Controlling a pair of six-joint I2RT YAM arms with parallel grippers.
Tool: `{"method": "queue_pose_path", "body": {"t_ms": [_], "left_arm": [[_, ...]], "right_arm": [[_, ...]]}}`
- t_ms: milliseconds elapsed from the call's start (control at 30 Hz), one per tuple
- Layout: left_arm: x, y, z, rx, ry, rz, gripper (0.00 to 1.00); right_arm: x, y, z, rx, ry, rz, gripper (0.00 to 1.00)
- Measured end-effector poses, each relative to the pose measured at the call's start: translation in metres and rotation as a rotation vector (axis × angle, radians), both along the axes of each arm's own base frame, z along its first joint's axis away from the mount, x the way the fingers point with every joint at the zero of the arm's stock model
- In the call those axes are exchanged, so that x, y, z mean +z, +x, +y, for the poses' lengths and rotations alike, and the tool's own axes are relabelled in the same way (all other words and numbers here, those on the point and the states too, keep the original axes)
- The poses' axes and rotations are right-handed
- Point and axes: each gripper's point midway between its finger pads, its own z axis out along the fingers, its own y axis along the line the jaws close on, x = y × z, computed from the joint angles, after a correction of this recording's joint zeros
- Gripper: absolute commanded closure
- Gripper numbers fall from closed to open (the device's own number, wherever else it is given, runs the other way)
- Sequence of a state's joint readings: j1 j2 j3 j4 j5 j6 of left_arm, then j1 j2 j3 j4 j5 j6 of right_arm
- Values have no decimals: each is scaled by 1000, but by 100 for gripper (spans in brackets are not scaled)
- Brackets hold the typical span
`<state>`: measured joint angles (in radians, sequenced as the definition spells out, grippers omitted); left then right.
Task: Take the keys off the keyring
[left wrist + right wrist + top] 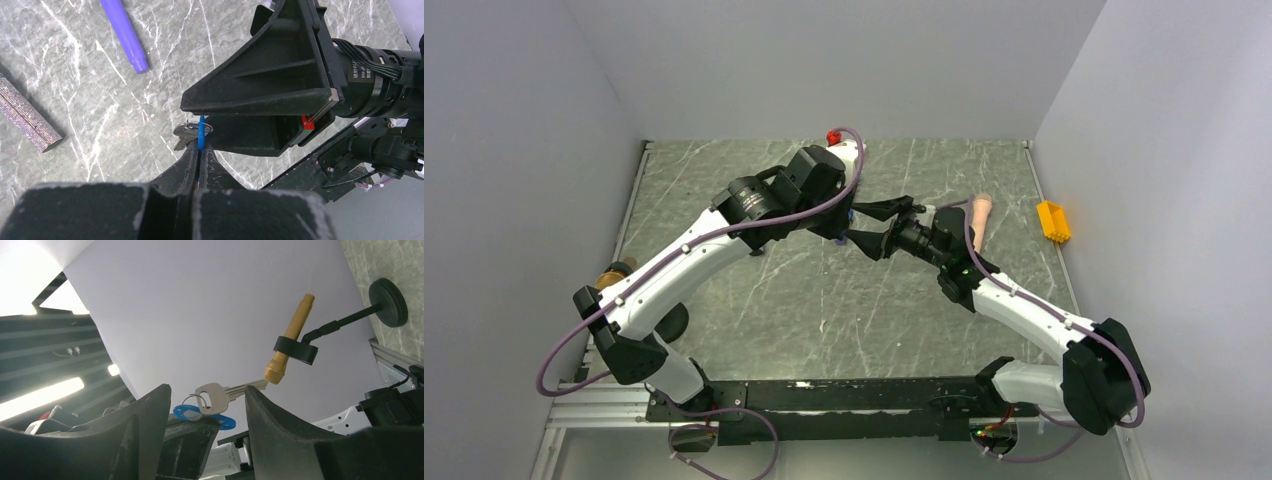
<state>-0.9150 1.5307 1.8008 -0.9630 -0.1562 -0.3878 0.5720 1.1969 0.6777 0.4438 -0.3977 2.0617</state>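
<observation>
Top external view: both arms' tips sit close together above the grey marbled counter (824, 320). Left wrist view: the left hand (200, 152) is pinched tight on the small blue plastic keyring tag (201, 131). Right wrist view: the right hand (206, 390) gapes wide around the grey metal key (216, 396), touching nothing. Light, stiff and slick, the key looks best gripped across its flat head.

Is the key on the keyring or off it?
On: the key sits on the metal ring of the keyring, whose blue tag the left gripper pinches.
</observation>
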Motion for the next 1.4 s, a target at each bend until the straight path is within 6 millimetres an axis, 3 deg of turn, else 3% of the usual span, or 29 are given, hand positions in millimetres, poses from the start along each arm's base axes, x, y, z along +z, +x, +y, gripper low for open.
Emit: {"method": "queue_pose_path", "body": {"t_ms": [333,533,833,1067,1400], "left_arm": [[1,3,3,16,7,-13,100],[5,3,5,20,6,-25,100],[13,2,7,21,-16,-42,100],[15,2,6,21,-23,-47,100],[17,1,8,22,-28,-50,100]], "right_arm": [[4,-4,-2,0,17,-19,16],[5,-5,-2,6,19,-18,16],[-2,8,8,14,4,8,28],[15,13,15,32,22,-16,62],[15,13,15,33,23,-14,79]]}}
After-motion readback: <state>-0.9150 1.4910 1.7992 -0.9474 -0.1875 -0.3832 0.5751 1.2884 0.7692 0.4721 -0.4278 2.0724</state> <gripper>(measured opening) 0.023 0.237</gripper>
